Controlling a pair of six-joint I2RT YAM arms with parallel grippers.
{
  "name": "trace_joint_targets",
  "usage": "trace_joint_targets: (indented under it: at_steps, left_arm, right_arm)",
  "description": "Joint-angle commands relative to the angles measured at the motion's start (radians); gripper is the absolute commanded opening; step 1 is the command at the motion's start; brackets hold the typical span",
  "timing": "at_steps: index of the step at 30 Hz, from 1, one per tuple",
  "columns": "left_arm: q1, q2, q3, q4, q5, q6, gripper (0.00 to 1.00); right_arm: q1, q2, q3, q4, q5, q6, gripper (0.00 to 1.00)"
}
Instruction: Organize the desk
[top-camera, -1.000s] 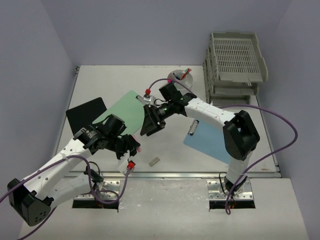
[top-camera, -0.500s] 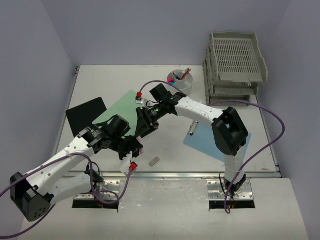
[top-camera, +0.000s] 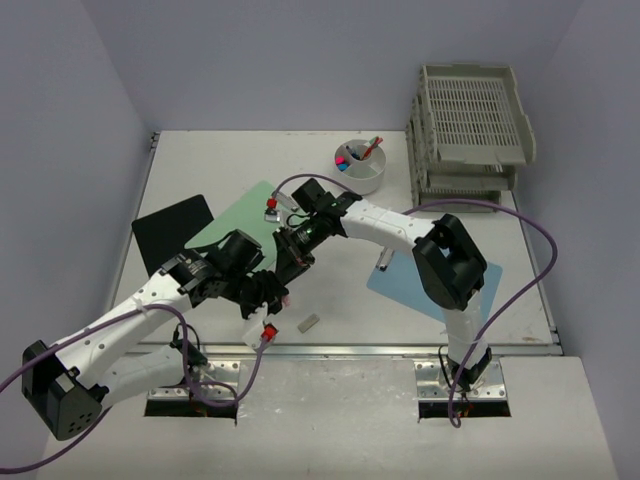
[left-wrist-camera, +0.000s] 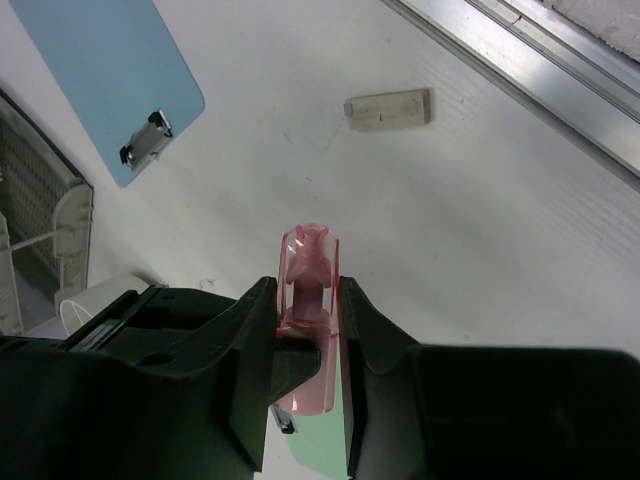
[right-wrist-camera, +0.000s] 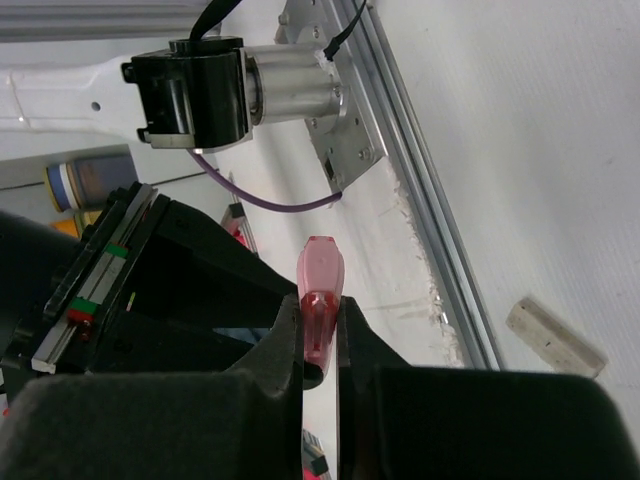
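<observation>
The tabletop (top-camera: 230, 160) is a flat, matte white slab, a bit scuffed up close, with a ribbed metal rail (top-camera: 330, 350) along the near edge. It sits right under both pincers, which meet just above its middle-front part. Honestly the overhead view is useless for that meeting point, it's all black housings and purple cable piled on each other. The wrist cams help: the left pincer (left-wrist-camera: 308, 290) is clamped on a see-through pink marker (left-wrist-camera: 310, 270). It's chunky faceted plastic, with its lower end buried between the fingers. The right pincer (right-wrist-camera: 318, 308) is squeezed tight on a thin reddish-pink translucent tip too; looks like the same marker, but can't swear to it. Near them on the tabletop lies a small pale block (top-camera: 309, 322), maybe an eraser. Further out there's a green clipboard (top-camera: 245, 210) half covered by the arms, a blue clipboard (top-camera: 392, 283) partly under the right arm, and a black board (top-camera: 172, 228). A round white cup (top-camera: 360, 182) of pens and slotted grey trays (top-camera: 470, 100) sit toward the far right corner.
</observation>
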Motion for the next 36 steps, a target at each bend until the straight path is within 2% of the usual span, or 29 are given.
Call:
trace_joint_targets:
  at_steps: [1,3,4,6,8,10,13,16,18,19,20,21,22,23,24,25,27,29,30,31,34,36]
  left_arm:
    - [-0.009,-0.014,-0.014,0.03,0.026,0.748,0.37]
    - [-0.009,-0.025,-0.023,0.039,0.037,0.729,0.66]
    - [-0.009,-0.03,-0.027,0.042,0.043,0.717,0.69]
    - [-0.009,-0.046,-0.028,0.044,0.062,0.681,0.89]
    - [-0.009,-0.058,-0.014,0.034,0.1,0.608,0.95]
    - [-0.009,-0.064,0.011,0.015,0.148,0.546,0.96]
    - [-0.009,-0.071,0.051,0.018,0.225,0.349,0.97]
    - [-0.009,-0.065,0.094,0.083,0.285,0.007,0.96]
    - [-0.011,-0.059,0.117,0.129,0.332,-0.276,0.96]
    - [-0.01,-0.05,0.124,0.226,0.346,-0.415,0.96]
    - [-0.009,-0.044,0.135,0.278,0.347,-0.651,0.96]
    - [-0.009,-0.035,0.144,0.342,0.34,-0.722,0.96]
    - [-0.006,-0.006,0.167,0.427,0.311,-0.899,0.95]
    - [0.001,0.033,0.194,0.513,0.277,-1.146,0.95]
    - [0.014,0.071,0.206,0.538,0.28,-1.297,0.94]
    - [0.072,0.092,0.217,0.564,0.333,-1.398,0.93]
    - [0.17,0.132,0.195,0.723,0.404,-1.728,0.93]
    - [0.279,0.151,0.152,0.821,0.43,-1.905,0.92]
    - [0.283,0.161,0.136,0.864,0.431,-1.976,0.92]
    - [0.343,0.173,0.123,0.942,0.434,-2.103,0.92]
    - [0.406,0.168,0.067,1.066,0.395,-2.22,0.92]
    - [0.412,0.16,0.046,1.095,0.371,-2.233,0.92]
  right_arm:
    - [0.011,-0.013,0.028,0.025,-0.043,-0.006,0.0]
    - [0.009,-0.023,0.033,0.025,-0.047,-0.008,0.0]
    - [0.006,-0.029,0.037,0.025,-0.049,-0.008,0.0]
    - [-0.004,-0.047,0.049,0.027,-0.048,-0.009,0.0]
    - [-0.043,-0.066,0.062,0.034,-0.028,-0.012,0.0]
    - [-0.088,-0.077,0.081,0.045,-0.007,-0.013,0.0]
    - [-0.196,-0.094,0.112,0.09,0.04,0.005,0.0]
    - [-0.325,-0.127,0.142,0.179,0.127,-0.018,0.0]
    - [-0.369,-0.147,0.14,0.221,0.213,-0.052,0.0]
    - [-0.392,-0.159,0.132,0.252,0.245,-0.074,0.0]
    - [-0.42,-0.184,0.101,0.313,0.29,-0.106,0.0]
    - [-0.439,-0.205,0.091,0.367,0.303,-0.132,0.0]
    - [-0.458,-0.239,0.046,0.463,0.345,-0.165,0.0]
    - [-0.478,-0.278,-0.019,0.579,0.404,-0.204,0.0]
    - [-0.483,-0.294,-0.082,0.674,0.438,-0.266,0.0]
    - [-0.484,-0.327,-0.158,0.739,0.464,-0.31,0.0]
    - [-0.487,-0.356,-0.242,0.859,0.501,-0.375,0.0]
    - [-0.488,-0.371,-0.291,0.964,0.566,-0.422,0.0]
    - [-0.488,-0.372,-0.31,0.984,0.597,-0.425,0.0]
    - [-0.488,-0.371,-0.334,1.014,0.627,-0.434,0.0]
    - [-0.488,-0.363,-0.378,1.064,0.733,-0.429,0.0]
    - [-0.488,-0.349,-0.391,1.089,0.784,-0.398,0.0]
